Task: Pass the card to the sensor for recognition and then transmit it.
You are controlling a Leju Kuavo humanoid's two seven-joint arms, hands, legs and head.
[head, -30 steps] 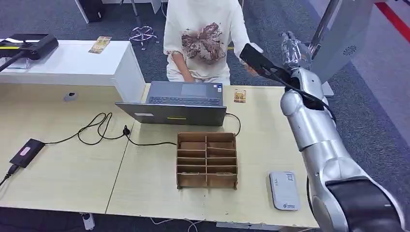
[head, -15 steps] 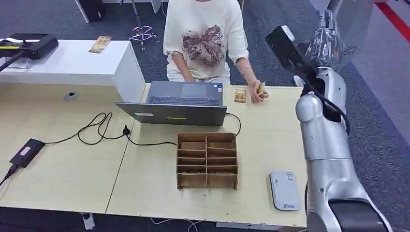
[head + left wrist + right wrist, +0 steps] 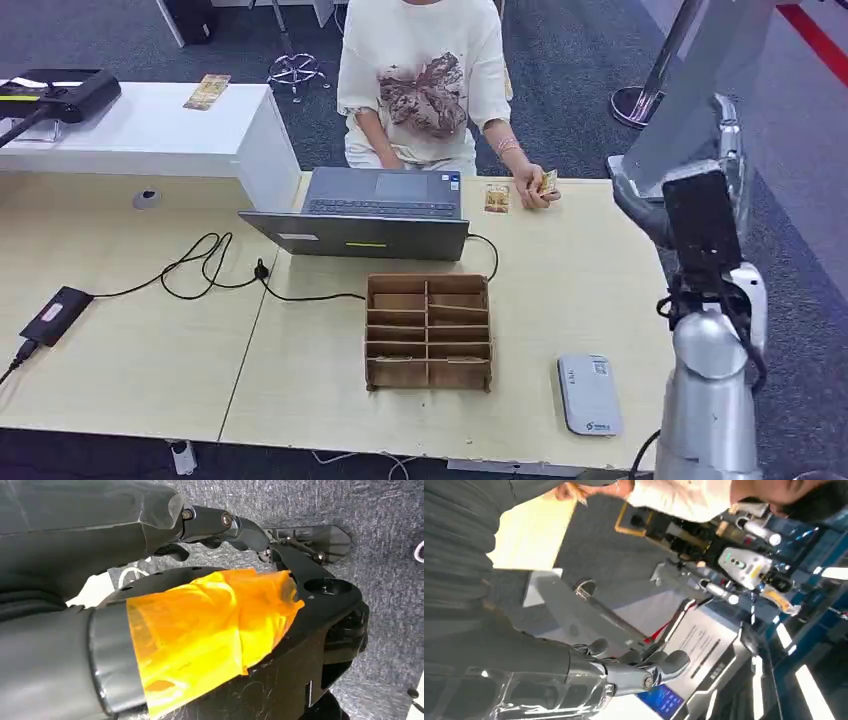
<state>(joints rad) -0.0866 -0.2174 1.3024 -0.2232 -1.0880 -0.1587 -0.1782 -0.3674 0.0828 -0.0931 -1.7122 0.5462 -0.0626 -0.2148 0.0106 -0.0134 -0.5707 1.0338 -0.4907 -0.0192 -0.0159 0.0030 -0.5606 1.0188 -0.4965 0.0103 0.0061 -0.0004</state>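
Your right hand, fingers loosely curled and holding nothing, stands well right of the card the person's hand holds across the table.

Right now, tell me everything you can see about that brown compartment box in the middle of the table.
The compartment box looks like thin brown cardboard or wood, open-topped, split by a central divider into two columns of narrow slots. It sits flat on the light wood table, in front of the laptop, with a black cable reaching its left side. Nothing else touches it.
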